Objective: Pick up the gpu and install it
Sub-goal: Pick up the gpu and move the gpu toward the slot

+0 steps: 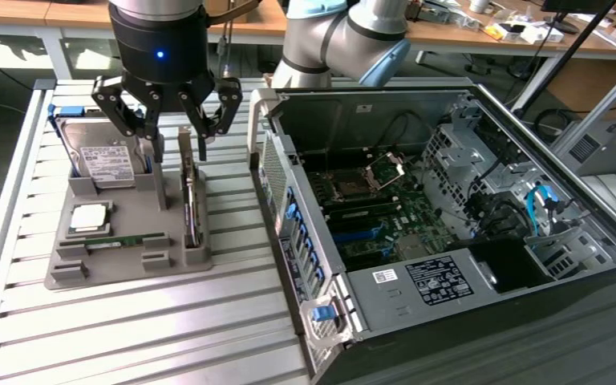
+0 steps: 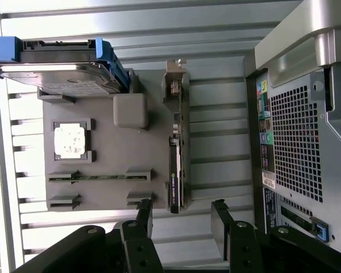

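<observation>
Claw: the gripper [image 1: 176, 138] is released, its jaws spread wide and nothing gripped between them
Claw position: it hangs low over the grey holder tray [image 1: 126, 271], right above the gpu [image 1: 190, 196]; in the wrist view one finger [image 2: 144, 219] stands to each side of the card's line, apart from the card
Gpu: thin card standing on its long edge in a slot along the tray's side nearest the computer case [image 1: 565, 265]; it is seated in the tray, not in the case
Gpu bracket: the silver bracket [image 2: 174, 85] is at the card's end nearer the hard drive
Hard drive: the hard drive [image 1: 105, 160], silver with a white label and blue side rails, leans in its cradle at the tray's far end
Other parts: a square processor chip [image 1: 89, 216] lies flat in its pocket; a slim green RAM stick [image 1: 126, 239] lies just beside it
Case: open on its side at the exterior view's right of the tray, motherboard [image 1: 383, 220] exposed
Surface: tray and case both rest on a slatted metal table [image 1: 126, 341]
</observation>
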Robot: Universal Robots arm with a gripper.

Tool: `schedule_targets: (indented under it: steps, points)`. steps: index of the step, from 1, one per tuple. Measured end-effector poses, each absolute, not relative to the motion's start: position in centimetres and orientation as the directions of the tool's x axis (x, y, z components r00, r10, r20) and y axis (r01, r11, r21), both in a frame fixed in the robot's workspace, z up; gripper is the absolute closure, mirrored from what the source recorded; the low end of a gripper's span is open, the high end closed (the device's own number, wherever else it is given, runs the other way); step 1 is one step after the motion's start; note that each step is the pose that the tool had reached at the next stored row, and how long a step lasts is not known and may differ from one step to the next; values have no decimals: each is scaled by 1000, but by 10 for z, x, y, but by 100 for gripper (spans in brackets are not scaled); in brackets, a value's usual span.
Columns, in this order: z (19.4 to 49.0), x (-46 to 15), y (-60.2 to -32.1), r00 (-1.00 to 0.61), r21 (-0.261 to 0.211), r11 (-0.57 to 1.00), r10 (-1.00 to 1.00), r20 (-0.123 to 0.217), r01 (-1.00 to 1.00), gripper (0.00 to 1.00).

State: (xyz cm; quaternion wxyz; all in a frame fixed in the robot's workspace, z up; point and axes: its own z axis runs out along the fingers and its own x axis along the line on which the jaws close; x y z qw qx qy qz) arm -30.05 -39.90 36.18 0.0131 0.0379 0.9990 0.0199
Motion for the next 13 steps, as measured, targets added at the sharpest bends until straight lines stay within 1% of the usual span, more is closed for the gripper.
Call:
schedule_targets:
  steps: [13]
  points:
    - [359, -300, -399, -997, 41, 996, 76, -25, 75, 46]
